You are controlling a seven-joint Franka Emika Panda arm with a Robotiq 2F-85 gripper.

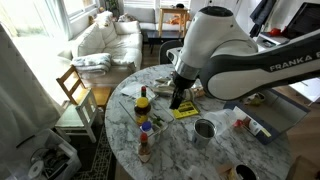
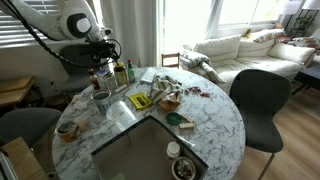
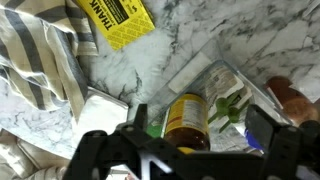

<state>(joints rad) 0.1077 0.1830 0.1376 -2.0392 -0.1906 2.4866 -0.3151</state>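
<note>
Atop the round marble table (image 1: 180, 155), count several bottles in an exterior view, among them a yellow-labelled bottle (image 1: 143, 106) and a reddish bottle (image 1: 146, 142) just beside it, plus one yellow packet (image 1: 186, 112), one metal cup (image 1: 204, 130), one small bowl (image 1: 240, 172) and one striped cloth (image 3: 30, 55). Arches in over the table's rim and points the gripper (image 1: 178, 98) nearly straight down, clear of the tabletop and touching nothing. Shows, in the wrist view, jaws spread wide and empty, with the yellow-labelled bottle standing upright below and between them, the yellow packet near it on the marble.
</note>
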